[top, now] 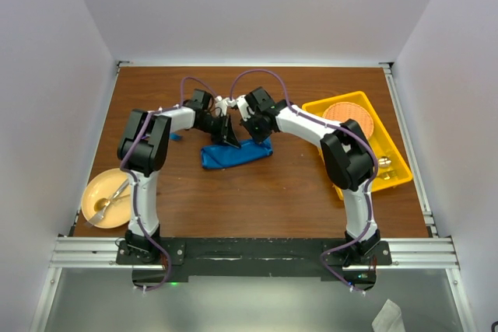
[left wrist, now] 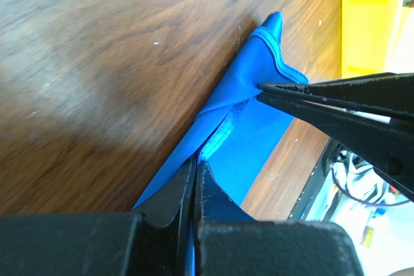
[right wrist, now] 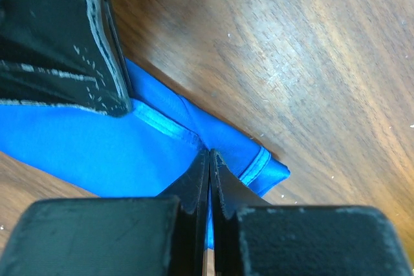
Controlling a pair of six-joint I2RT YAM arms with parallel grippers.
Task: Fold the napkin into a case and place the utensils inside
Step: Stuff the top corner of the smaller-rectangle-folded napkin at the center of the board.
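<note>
The jaws of both grippers were shut, and each had a pinch of the napkin (top: 233,155) between them. In the left wrist view the left gripper (left wrist: 195,171) had its two fingers pressed flat together at the near end of the cloth, with a raised fold of blue fabric running straight into the tips. The right gripper (right wrist: 208,159) was closed in the same manner on the hemmed edge near a corner, and a thin line of blue showed between its fingers.

The two grippers worked close to one another. The left wrist camera showed the right one's dark fingers coming in from the side and nipping the hem just below a pointed corner that stood up from the wood. The right wrist camera in turn showed the left one's black finger lying over the cloth at the upper left.

From above, the napkin lay near the middle of the table (top: 296,192) as a narrow, folded oblong, slightly tilted, with both grippers at its far long edge. A yellow tray (top: 366,99) sat well apart to the right and held an orange disc (top: 348,118). On the left, near the front edge, a yellow plate (top: 89,192) carried a gold spoon and fork (top: 109,200). The plastic utensils could not be made out.
</note>
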